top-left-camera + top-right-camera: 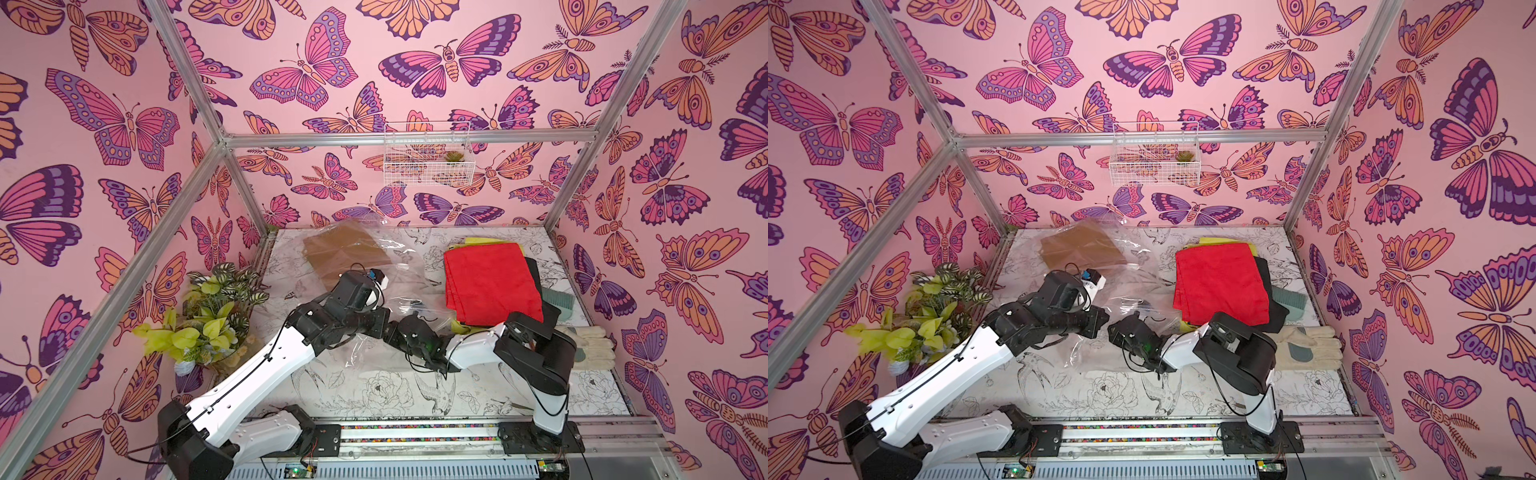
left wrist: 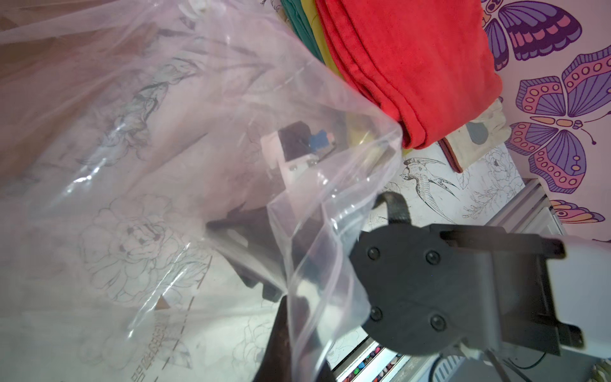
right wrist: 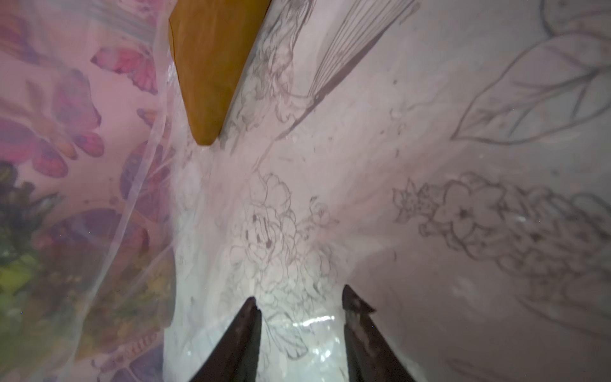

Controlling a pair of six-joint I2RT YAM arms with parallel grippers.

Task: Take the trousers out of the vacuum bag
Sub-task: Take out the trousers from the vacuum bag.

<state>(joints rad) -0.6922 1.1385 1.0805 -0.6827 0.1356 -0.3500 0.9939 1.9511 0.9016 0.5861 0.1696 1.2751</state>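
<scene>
Inside crinkly vacuum bag [image 1: 409, 270], flat mustard trousers [image 1: 345, 253]

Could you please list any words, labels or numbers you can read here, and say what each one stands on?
Bag: printed characters beside a dashed line, too blurred to read.
No other text can be read in any view.
</scene>
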